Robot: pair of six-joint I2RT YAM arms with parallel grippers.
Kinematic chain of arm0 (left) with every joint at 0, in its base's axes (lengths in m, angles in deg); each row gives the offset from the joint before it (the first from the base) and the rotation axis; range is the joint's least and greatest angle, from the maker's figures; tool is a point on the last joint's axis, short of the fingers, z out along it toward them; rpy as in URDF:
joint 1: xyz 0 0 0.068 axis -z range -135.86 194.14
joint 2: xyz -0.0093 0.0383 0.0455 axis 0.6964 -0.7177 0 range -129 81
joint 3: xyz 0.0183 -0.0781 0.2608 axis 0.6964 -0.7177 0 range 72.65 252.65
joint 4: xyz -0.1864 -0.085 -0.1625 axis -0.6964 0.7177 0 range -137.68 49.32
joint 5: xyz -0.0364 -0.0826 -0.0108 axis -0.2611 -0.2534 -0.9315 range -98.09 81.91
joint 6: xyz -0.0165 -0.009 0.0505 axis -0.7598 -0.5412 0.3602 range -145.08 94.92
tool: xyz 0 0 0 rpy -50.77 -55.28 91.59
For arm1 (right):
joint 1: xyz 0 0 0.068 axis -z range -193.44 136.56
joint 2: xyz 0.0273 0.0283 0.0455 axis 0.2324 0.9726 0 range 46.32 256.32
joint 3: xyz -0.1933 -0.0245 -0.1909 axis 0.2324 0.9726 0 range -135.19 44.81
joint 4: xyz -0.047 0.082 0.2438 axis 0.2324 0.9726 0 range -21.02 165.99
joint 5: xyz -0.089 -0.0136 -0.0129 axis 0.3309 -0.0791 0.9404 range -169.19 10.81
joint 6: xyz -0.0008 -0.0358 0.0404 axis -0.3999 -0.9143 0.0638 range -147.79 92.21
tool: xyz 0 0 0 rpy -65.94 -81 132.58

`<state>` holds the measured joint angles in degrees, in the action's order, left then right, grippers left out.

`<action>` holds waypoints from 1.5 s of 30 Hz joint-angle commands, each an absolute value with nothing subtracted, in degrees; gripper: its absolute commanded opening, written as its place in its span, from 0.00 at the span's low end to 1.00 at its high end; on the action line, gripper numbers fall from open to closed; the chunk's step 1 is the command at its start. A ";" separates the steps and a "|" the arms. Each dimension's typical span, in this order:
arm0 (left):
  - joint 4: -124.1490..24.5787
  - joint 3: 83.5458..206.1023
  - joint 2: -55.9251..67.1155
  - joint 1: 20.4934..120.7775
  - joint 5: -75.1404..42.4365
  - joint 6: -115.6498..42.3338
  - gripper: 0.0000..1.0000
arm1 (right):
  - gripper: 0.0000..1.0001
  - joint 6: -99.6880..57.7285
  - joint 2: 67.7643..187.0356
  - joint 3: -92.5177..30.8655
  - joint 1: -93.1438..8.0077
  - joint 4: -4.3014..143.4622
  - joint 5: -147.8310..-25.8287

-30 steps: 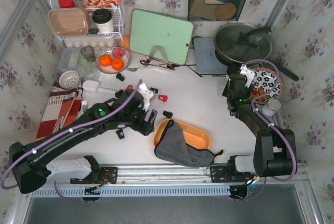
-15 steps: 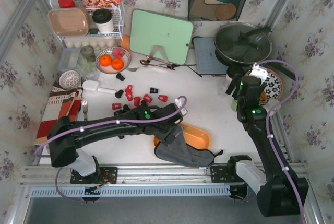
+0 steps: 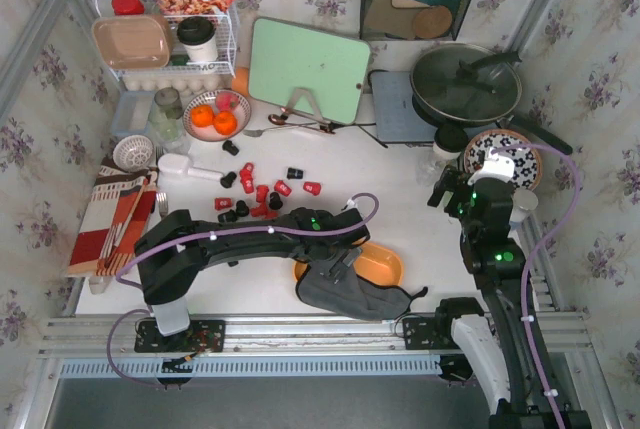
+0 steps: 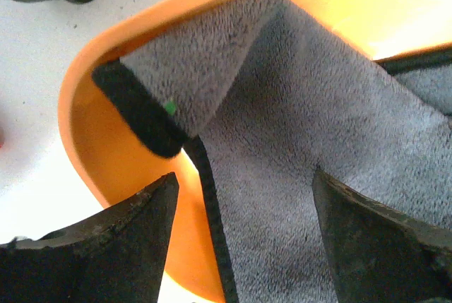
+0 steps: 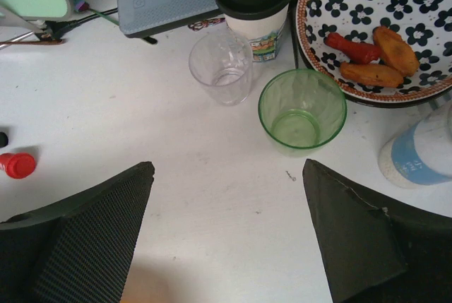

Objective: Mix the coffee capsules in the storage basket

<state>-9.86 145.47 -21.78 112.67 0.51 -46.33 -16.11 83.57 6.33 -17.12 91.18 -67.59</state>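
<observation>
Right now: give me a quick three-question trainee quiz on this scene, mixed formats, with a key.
1. True or false: the coffee capsules are all inside the orange basket.
2. What lies draped over the basket? A) a gray cloth B) a newspaper C) a sheet of foil
3. Fill in: the left tool hovers over the cloth with its fingers ____.
Key: 1 false, many lie scattered on the table. 2 A. 3 open, holding nothing.
</observation>
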 commanded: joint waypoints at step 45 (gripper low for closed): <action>-15.96 146.12 4.62 110.41 5.76 -46.46 0.00 | 0.78 -34.08 70.42 12.61 -24.75 82.39 -98.66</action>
